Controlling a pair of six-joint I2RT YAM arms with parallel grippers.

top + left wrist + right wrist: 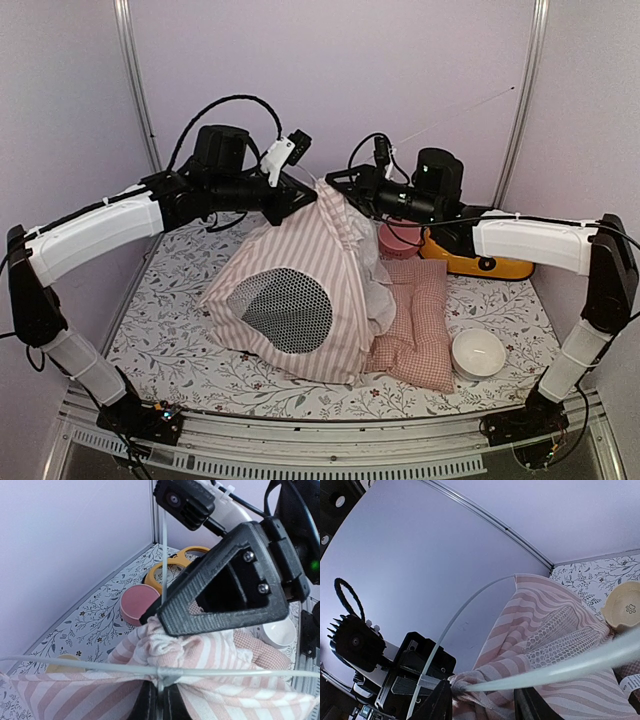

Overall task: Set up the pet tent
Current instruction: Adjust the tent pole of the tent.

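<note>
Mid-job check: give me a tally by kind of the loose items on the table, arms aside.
pet tent: 1
checked cushion: 1
bowls: 3 (white bowl, pink bowl, tan paw-print bowl)
orange-yellow plastic item: 1
Total: 6

Walls (pixel 330 60): you see plain pale lilac | posts (pixel 137 80): grey metal, at corners | tabletop (pixel 180 310): white, grey floral print | light: soft, even
</note>
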